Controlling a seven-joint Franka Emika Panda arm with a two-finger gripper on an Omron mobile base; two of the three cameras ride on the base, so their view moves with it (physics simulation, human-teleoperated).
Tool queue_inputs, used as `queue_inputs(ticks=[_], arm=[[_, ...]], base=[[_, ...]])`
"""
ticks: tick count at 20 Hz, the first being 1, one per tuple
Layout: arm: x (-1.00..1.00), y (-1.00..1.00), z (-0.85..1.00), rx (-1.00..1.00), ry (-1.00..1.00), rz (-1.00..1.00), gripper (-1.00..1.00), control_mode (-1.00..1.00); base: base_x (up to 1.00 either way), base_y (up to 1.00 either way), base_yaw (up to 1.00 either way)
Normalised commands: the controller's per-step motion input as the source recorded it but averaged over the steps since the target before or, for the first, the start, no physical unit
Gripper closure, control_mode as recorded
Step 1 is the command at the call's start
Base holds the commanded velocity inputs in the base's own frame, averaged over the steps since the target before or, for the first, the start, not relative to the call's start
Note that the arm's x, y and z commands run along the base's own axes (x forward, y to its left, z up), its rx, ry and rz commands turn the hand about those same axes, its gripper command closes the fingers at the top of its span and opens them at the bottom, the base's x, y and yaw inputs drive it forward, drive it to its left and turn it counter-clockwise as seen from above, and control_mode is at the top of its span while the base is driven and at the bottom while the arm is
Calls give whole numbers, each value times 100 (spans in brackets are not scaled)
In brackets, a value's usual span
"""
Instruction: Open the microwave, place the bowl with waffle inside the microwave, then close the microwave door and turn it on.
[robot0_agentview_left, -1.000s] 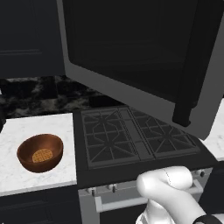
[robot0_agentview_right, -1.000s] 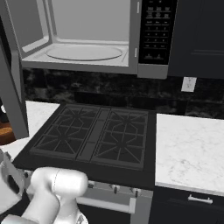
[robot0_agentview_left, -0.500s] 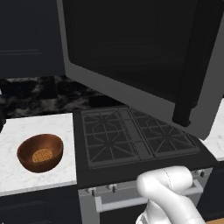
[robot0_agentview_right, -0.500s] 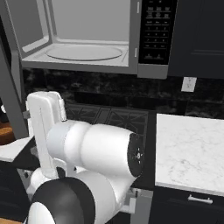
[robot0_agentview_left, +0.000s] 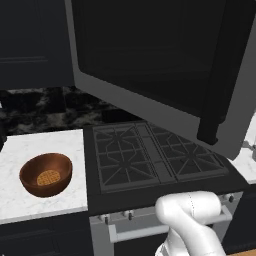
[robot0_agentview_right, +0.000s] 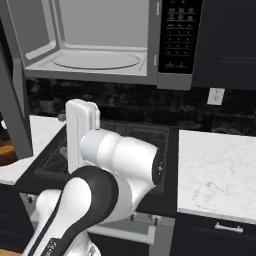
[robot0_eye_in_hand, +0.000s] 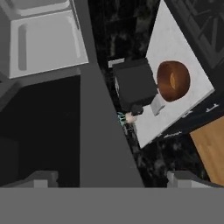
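Observation:
The microwave (robot0_agentview_right: 100, 45) hangs over the stove with its pale grey interior showing. The microwave door (robot0_agentview_left: 150, 65) stands swung wide open, its dark bar handle (robot0_agentview_left: 212, 115) at the right. The reddish-brown bowl (robot0_agentview_left: 46, 174) sits on the white counter (robot0_agentview_left: 35, 147) left of the stove, with the waffle (robot0_agentview_left: 48, 178) lying in it. In the hand view the bowl (robot0_eye_in_hand: 173, 81) lies far off at the right, beyond the door's grey edge (robot0_eye_in_hand: 100, 131). My gripper (robot0_eye_in_hand: 113, 181) is open, its fingertips (robot0_eye_in_hand: 41, 178) wide apart with nothing between them.
A black gas stove (robot0_agentview_left: 155, 155) fills the middle below the microwave. The black button panel (robot0_agentview_right: 180, 35) is on the microwave's right. A dark boxy appliance (robot0_eye_in_hand: 133, 85) stands on the counter behind the bowl. White counter (robot0_agentview_right: 215, 170) lies right of the stove. My arm (robot0_agentview_right: 115, 170) rises before the stove.
The arm has swung up from low in front of the stove and now looms large in the right base view. Bowl and microwave door have not moved.

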Motion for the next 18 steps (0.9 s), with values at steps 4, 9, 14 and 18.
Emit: queue_inputs(ticks=[4,9,14,18], arm=[[30,16,1,8,0,9,-100,-100],[5,56,0,0,0,11,-100,-100],[-2,82,-1,0,0,10,-100,-100],[-15,100,-13,0,-3,16,-100,-100]], base=[[0,0,0],[0,0,0],[0,0,0],[0,0,0]])
